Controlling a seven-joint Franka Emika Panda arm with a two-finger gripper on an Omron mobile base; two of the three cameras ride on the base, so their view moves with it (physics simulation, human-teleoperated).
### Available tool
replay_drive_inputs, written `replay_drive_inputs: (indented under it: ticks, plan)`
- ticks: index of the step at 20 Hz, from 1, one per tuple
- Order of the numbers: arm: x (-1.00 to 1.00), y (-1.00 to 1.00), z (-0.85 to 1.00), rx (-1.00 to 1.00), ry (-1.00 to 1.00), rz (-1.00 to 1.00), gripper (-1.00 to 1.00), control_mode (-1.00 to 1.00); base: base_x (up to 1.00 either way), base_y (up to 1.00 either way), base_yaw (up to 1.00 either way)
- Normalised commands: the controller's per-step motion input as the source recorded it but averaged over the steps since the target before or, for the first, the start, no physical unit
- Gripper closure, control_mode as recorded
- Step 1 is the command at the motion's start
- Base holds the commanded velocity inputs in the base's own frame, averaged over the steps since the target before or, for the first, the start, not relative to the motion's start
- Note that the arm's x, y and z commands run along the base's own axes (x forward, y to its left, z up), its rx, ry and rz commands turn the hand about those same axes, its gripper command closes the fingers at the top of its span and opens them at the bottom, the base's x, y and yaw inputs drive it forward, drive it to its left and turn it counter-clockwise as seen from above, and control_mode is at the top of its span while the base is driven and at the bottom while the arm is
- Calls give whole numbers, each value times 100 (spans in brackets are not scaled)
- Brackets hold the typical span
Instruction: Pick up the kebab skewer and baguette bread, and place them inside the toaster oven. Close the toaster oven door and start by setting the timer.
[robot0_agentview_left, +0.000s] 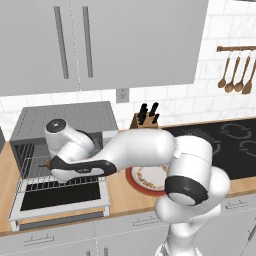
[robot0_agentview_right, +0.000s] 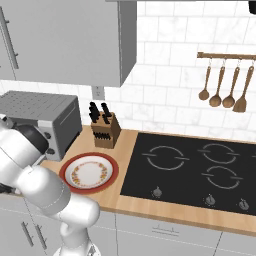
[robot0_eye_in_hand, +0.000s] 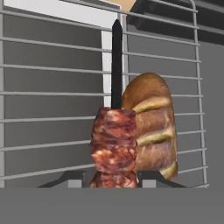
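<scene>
Here the kebab skewer (robot0_eye_in_hand: 114, 131) lies on the wire rack (robot0_eye_in_hand: 52, 94) inside the toaster oven (robot0_agentview_left: 65, 122), touching the baguette bread (robot0_eye_in_hand: 153, 127) beside it. The gripper (robot0_eye_in_hand: 113, 180) brackets the meat narrowly; whether it grips or is letting go, I cannot tell. Likely the release step; next, withdraw clear and lift the toaster oven door (robot0_agentview_left: 60, 200). The arm reaches low and leftward into the cavity.

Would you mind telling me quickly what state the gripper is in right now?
Gripper: fingers closed around the kebab skewer, over the wire rack beside the baguette bread.
</scene>
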Motion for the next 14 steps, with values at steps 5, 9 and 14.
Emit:
replay_drive_inputs:
  ticks: [5,9,14]
  plan:
    - [0,0,0,0,0,0,-100,-100,0,0,0]
    - [-9,0,4,0,0,0,-100,-100,0,0,0]
    - [-40,0,35,0,-9,0,-100,-100,0,0,0]
